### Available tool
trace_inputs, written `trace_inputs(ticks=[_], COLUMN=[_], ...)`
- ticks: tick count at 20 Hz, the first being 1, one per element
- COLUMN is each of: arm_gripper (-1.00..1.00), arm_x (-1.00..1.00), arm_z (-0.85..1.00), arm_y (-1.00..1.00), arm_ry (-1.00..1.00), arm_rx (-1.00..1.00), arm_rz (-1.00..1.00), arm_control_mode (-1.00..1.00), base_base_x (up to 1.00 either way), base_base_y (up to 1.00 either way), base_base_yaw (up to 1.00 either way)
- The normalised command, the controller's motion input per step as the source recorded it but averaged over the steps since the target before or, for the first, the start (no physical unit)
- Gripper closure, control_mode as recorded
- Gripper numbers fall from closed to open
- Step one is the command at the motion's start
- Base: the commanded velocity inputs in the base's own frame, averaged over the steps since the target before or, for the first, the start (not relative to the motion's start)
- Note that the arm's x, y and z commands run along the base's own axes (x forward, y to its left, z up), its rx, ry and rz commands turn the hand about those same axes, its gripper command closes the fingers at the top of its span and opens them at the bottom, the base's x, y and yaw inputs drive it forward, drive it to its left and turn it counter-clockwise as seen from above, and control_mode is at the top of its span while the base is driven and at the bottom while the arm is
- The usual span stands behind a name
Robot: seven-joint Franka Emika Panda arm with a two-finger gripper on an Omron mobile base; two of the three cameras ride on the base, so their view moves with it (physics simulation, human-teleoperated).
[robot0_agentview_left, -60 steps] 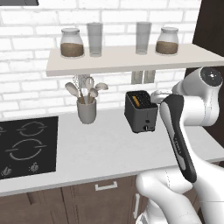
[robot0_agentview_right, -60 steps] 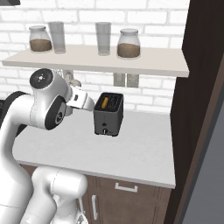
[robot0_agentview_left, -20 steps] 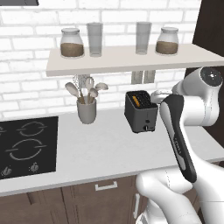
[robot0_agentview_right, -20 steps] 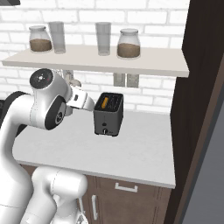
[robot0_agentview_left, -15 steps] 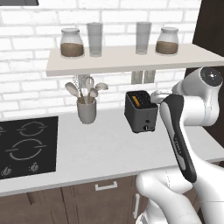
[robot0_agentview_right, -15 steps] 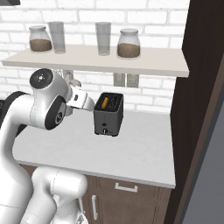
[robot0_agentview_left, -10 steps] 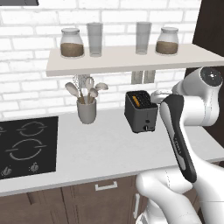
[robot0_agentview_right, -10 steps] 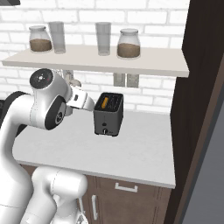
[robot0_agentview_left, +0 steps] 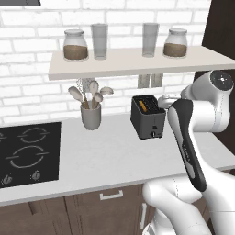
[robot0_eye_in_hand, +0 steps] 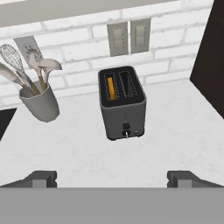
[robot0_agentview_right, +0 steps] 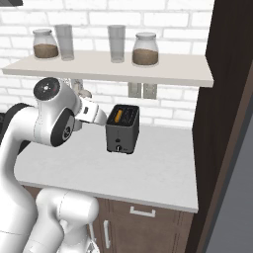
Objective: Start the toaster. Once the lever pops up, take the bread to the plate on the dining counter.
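Note:
The dark grey toaster [robot0_agentview_left: 148, 120] [robot0_agentview_right: 122, 132] [robot0_eye_in_hand: 123, 111] stands on the white worktop against the brick wall. A yellow-tan slice of bread [robot0_eye_in_hand: 111, 88] [robot0_agentview_left: 143, 106] [robot0_agentview_right: 117, 116] sits deep in one slot; the other slot is empty. A small knob [robot0_eye_in_hand: 126, 127] shows low on the toaster's narrow face. My gripper [robot0_eye_in_hand: 112, 177] hovers above and in front of the toaster, open, fingertips [robot0_eye_in_hand: 41, 178] wide apart with nothing between them. The plate and the dining counter are out of view.
A grey utensil holder [robot0_agentview_left: 91, 114] [robot0_eye_in_hand: 39, 103] stands left of the toaster, with a black hob [robot0_agentview_left: 28, 151] further left. A shelf [robot0_agentview_left: 133, 59] with jars and glasses hangs above. A dark tall cabinet [robot0_agentview_right: 222, 113] closes the worktop's right end.

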Motion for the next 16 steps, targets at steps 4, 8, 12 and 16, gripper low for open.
trace_inputs(ticks=[4,8,12,16], arm_gripper=[-1.0,-1.0,-1.0,-1.0], arm_x=[0.0,0.0,0.0,0.0], arm_z=[0.0,0.0,0.0,0.0], arm_y=[0.0,0.0,0.0,0.0], arm_ry=[0.0,0.0,0.0,0.0], arm_rx=[0.0,0.0,0.0,0.0], arm_rz=[0.0,0.0,0.0,0.0], arm_control_mode=[-1.0,-1.0,-1.0,-1.0], base_base_x=[0.0,0.0,0.0,0.0], base_base_y=[0.0,0.0,0.0,0.0], base_base_yaw=[0.0,0.0,0.0,0.0])
